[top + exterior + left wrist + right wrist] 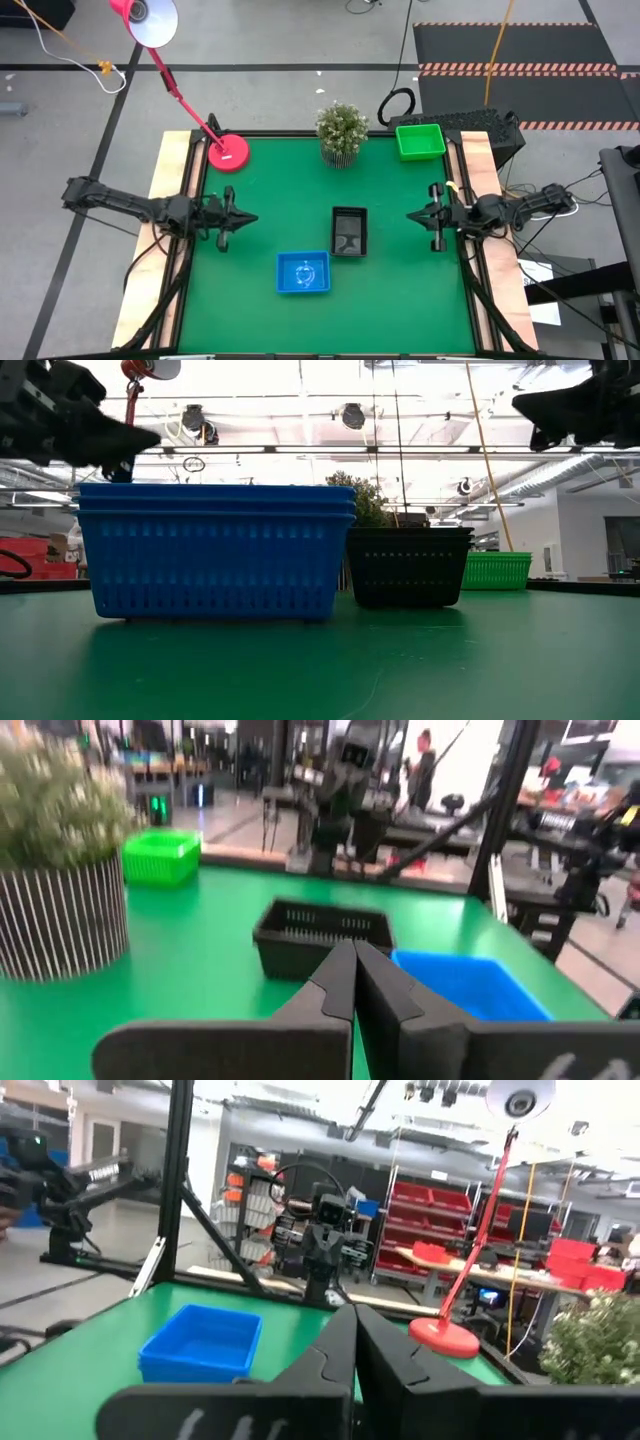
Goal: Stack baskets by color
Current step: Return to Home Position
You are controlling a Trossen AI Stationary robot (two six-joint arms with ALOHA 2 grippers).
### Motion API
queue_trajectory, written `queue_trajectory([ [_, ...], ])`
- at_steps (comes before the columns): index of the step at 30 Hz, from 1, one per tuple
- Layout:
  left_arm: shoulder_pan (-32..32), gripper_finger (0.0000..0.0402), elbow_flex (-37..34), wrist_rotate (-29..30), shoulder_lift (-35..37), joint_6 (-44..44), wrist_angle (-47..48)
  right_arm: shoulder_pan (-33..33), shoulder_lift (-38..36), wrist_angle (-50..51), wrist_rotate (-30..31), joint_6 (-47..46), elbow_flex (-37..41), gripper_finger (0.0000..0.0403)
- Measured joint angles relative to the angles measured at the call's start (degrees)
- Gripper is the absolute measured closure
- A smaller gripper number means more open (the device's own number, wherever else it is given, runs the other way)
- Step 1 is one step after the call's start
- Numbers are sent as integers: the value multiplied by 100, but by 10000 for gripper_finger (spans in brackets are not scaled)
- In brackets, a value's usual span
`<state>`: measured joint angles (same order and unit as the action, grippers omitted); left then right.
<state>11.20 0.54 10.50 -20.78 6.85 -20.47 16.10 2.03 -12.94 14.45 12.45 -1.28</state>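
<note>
Left claw (245, 218) and right claw (412, 216) both closed, empty, raised at opposite counter (270, 180) edges; open room between. Three stacks: blue stack (302, 273) front-centre, black stack (349, 231) just beside, green stack (420, 141) far right corner.

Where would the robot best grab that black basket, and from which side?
Probably on the black basket, at the top rim of the long wall facing the right end effector, coming straight down. It stands open side up with thin walls, so one finger fits inside and one outside. The blue baskets crowd its opposite corner.
</note>
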Motion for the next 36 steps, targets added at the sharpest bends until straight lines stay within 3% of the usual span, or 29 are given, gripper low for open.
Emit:
queue_trajectory([
  [13,-4,400,4,296,1189,-207,625,0,-196,460,-114,6,-11,403],
  [22,-4,399,4,370,1251,-115,728,-44,-195,812,-274,37,-11,403],
  [36,-4,399,4,504,1251,-79,741,-741,-191,943,-570,349,-11,403],
])
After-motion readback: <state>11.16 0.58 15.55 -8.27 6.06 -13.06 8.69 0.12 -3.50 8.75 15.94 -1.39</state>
